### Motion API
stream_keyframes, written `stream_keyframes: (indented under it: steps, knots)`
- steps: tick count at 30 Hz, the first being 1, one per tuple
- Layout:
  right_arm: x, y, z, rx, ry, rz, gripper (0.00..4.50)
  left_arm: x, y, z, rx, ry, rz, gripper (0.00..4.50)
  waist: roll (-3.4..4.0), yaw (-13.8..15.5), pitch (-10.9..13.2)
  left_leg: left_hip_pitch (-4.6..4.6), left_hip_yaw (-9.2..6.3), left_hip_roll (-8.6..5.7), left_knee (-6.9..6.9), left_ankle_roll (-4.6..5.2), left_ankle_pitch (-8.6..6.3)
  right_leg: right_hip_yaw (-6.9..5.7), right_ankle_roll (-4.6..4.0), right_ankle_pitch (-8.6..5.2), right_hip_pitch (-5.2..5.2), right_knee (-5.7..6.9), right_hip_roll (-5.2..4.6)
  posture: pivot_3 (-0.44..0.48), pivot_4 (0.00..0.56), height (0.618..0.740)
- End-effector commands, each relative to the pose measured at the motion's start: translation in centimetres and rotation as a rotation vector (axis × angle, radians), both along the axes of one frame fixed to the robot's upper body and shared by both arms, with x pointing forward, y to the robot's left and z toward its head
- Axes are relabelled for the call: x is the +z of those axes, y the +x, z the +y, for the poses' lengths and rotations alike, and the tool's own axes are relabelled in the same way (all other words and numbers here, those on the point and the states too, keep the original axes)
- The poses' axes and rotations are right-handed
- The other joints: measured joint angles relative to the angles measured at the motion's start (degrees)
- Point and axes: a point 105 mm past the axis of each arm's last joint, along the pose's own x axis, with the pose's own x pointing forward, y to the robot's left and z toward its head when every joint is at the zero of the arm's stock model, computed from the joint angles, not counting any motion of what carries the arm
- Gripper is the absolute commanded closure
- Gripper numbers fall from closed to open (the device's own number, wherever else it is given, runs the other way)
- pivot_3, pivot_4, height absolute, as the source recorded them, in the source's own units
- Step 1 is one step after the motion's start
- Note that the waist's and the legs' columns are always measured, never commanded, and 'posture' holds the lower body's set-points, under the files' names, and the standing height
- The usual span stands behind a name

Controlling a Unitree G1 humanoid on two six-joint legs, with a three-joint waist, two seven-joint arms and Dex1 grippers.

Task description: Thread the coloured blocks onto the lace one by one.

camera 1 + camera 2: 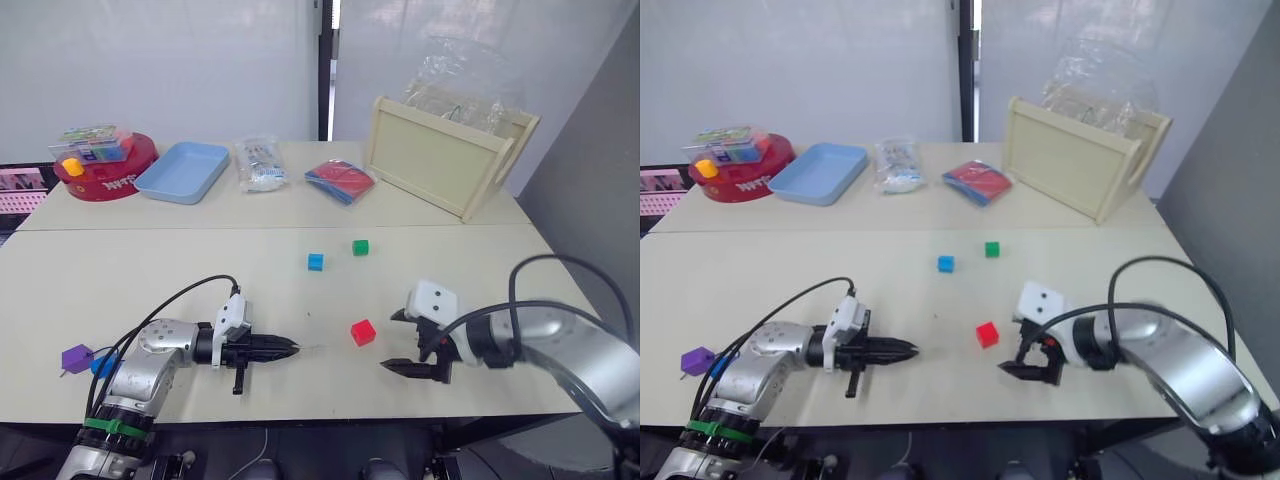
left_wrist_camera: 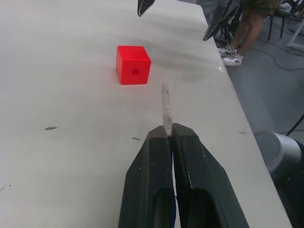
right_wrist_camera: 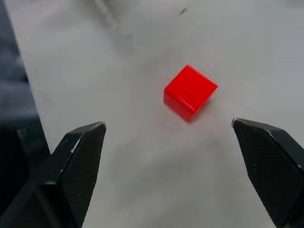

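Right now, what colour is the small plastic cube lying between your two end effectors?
Red: the small red plastic cube, clearest in the right wrist view.

left hand [image 1: 288,348] pinched closed, right hand [image 1: 402,342] spread wide.

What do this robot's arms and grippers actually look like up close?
Both arms are rounded silver metal tubes with black joints. Each ends in a gripper, left gripper and right gripper, with two black tapered fingers whose pads have a fine cross-hatched texture. A small white box sits on each wrist; the right one has two dark dots. Thick black cables loop over both arms, and a green band rings the left forearm.
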Motion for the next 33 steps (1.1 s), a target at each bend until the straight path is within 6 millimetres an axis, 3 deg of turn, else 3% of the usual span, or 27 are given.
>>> stream_keyframes:
  steps: [1,5,8,15,18,25,28,33]
  knots:
    - [-0.2,1.0,0.8,0.179,-0.047,-0.037,0.02,0.3,0.1,-0.2,0.017,-0.002,-0.057,4.50,0.00,-0.10,0.00,0.00,0.01,0.00,0.00,0.00,0.00,0.01,0.00,0.00,-0.01,0.00,0.00,0.000,0.150,0.740]
    - [-0.5,3.2,1.2,0.310,-0.150,-0.124,0.02,0.3,0.2,-0.8,0.041,0.006,-0.154,4.50,0.00,-0.08,0.00,-0.08,0.01,-0.03,0.07,-0.01,0.01,0.00,-0.01,0.00,-0.02,-0.04,-0.05,0.000,0.150,0.740]
    - [-0.5,3.6,2.6,0.414,-0.159,-0.087,0.02,0.7,1.2,-1.2,0.126,0.007,-0.263,4.50,0.00,0.01,0.00,-0.09,0.02,-0.06,0.08,-0.02,0.01,0.01,-0.01,0.01,-0.01,-0.07,-0.09,0.000,0.150,0.740]
    - [-1.6,4.4,3.3,0.441,-0.188,-0.049,0.02,0.7,1.1,-1.1,0.124,0.006,-0.244,4.50,0.00,0.50,0.00,-0.12,0.00,-0.09,0.15,-0.04,0.02,-0.01,-0.01,0.01,0.00,-0.08,-0.12,0.000,0.150,0.740]
    - [-2.0,4.7,3.2,0.412,-0.196,-0.035,0.79,0.3,1.6,-0.6,0.179,0.029,-0.255,4.50,0.00,0.64,0.00,-0.11,-0.01,-0.08,0.16,-0.04,0.02,-0.01,-0.01,0.01,0.00,-0.06,-0.10,0.000,0.150,0.740]
    - [-1.6,4.3,3.6,0.378,-0.141,-0.005,3.21,-0.1,1.4,-0.2,0.178,0.042,-0.220,4.50,0.00,0.75,0.00,-0.11,-0.01,-0.08,0.16,-0.05,0.03,-0.02,-0.01,0.01,-0.01,-0.05,-0.10,0.000,0.150,0.740]
    - [-1.5,3.5,3.4,0.335,-0.128,0.048,3.31,0.5,0.2,-0.4,0.094,-0.009,-0.162,4.50,0.00,0.84,0.00,-0.11,-0.01,-0.07,0.16,-0.05,0.03,-0.02,-0.01,0.01,-0.01,-0.05,-0.10,0.000,0.150,0.740]
    - [-1.3,2.5,4.9,0.271,-0.055,0.097,3.31,0.8,-0.3,-0.2,0.020,-0.026,-0.143,4.50,0.00,0.96,0.00,-0.11,-0.01,-0.07,0.17,-0.05,0.03,-0.01,-0.01,0.01,-0.01,-0.02,-0.09,0.000,0.150,0.740]
